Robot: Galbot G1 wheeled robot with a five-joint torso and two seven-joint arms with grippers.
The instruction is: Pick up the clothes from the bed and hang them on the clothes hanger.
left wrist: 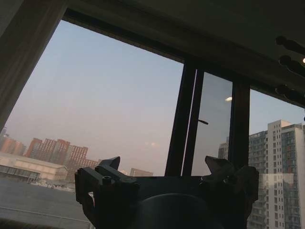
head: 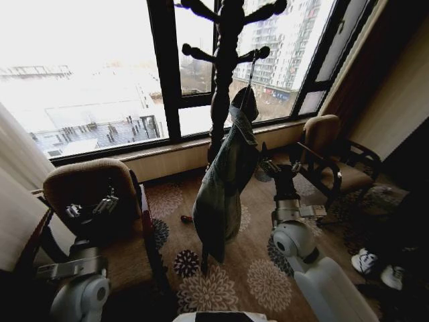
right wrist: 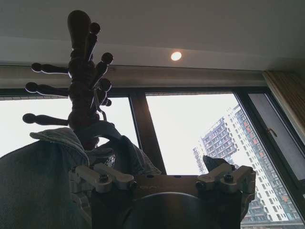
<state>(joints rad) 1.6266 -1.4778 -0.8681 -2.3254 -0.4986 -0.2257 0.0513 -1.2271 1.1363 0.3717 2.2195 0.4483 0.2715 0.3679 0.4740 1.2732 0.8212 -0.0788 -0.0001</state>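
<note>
The light-blue denim jacket [head: 224, 181] hangs from the dark wooden coat stand [head: 221, 74]; the released right gripper [right wrist: 162, 179] should retreat straight, avoiding snags.

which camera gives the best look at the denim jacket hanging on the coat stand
The head view: the denim jacket hangs full length from the coat stand. The right wrist view catches its upper folds close up beside the open right gripper. The left wrist view faces the window.

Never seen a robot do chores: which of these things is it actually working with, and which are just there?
Job:
denim jacket
clothes hanger
coat stand
right claw, open

Lying about:
armchairs
sneakers
patterned carpet
left claw, open
</note>
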